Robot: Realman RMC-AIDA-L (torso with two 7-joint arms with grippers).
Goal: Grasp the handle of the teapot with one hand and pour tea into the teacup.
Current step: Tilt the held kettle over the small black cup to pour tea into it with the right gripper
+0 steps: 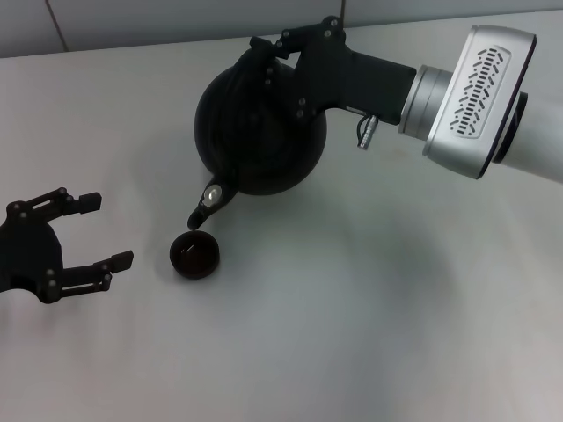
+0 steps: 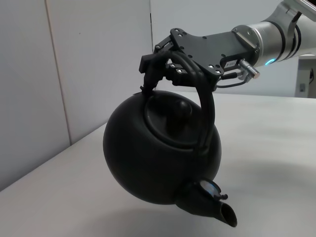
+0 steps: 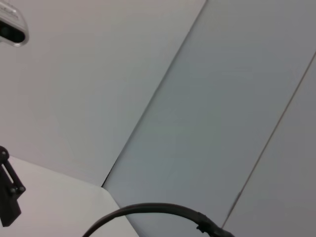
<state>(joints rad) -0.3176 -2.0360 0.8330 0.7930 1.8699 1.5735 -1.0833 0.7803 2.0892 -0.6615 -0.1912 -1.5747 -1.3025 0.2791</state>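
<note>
The right gripper, jaws clamped on the handle, holds the teapot lifted and tipped so its spout hangs just over the teacup, at the pot's 7 o'clock on the table. The left gripper, jaws apart, waits at the cup's 9 o'clock.

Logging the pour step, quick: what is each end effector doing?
Left end effector: open, empty.
Right end effector: shut on the teapot's handle.
</note>
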